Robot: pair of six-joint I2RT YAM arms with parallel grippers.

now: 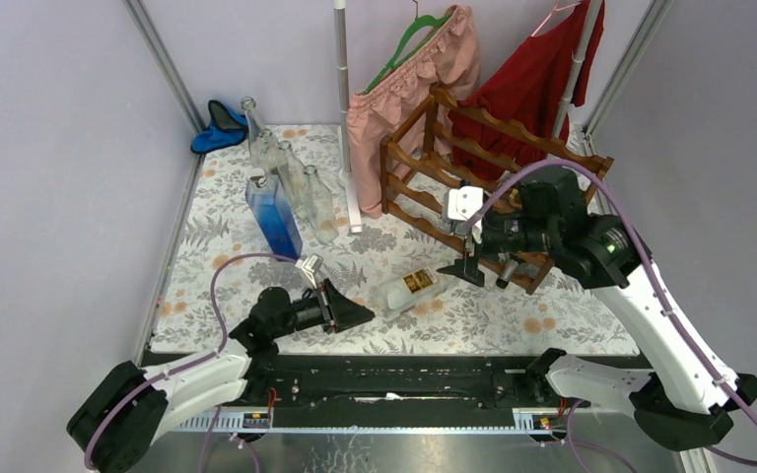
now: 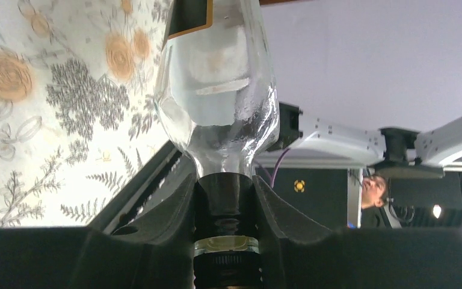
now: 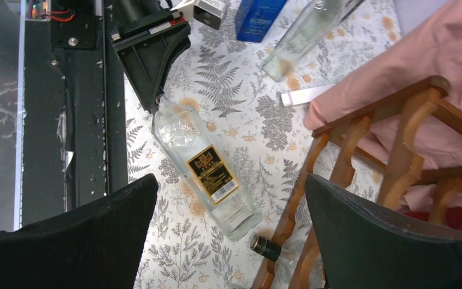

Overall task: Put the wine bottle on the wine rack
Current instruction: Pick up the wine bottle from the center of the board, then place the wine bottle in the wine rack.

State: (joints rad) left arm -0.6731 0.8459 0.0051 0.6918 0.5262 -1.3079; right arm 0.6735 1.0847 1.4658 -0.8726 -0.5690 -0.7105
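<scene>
The job looks under way. The wine bottle [image 1: 409,290] is held roughly level above the table, near the middle of the near edge, and no part of it touches the wine rack [image 3: 406,144]. The left gripper [image 1: 355,313] is clamped on the bottle's dark-capped neck, its fingers [image 2: 156,241] pressed to either side. The right gripper [image 3: 230,205] hangs well above the bottle and some way off, between it and the rack, with fingers spread wide and nothing between them. By my judgement the main part is left: carrying the bottle toward the far right corner and laying it in one of the rack's cradles. A second capped neck [image 3: 267,247] shows at the rack's foot; I cannot tell whether that bottle rests in the lowest tier

As for materials, a crumpled blue cloth [image 1: 217,126] sits in the far left corner. A floral cloth [image 1: 217,227], pale with grey ferns and orange roses, covers the table flat. Toward the far left stand a square blue bottle [image 1: 274,219] and several tall clear bottles [image 1: 301,182], all smooth glass. The wine bottle is clear glass too, broad-bodied with rounded shoulders and a black-and-gold label, and it looks empty. The gripper fingers are matte black with a fine grain. A soft gathered pink garment [image 1: 404,108] hangs at the far edge. The rack is glossy reddish-brown wood, with scalloped rails on upright posts, and a red garment [image 1: 532,89] hangs behind it
</scene>
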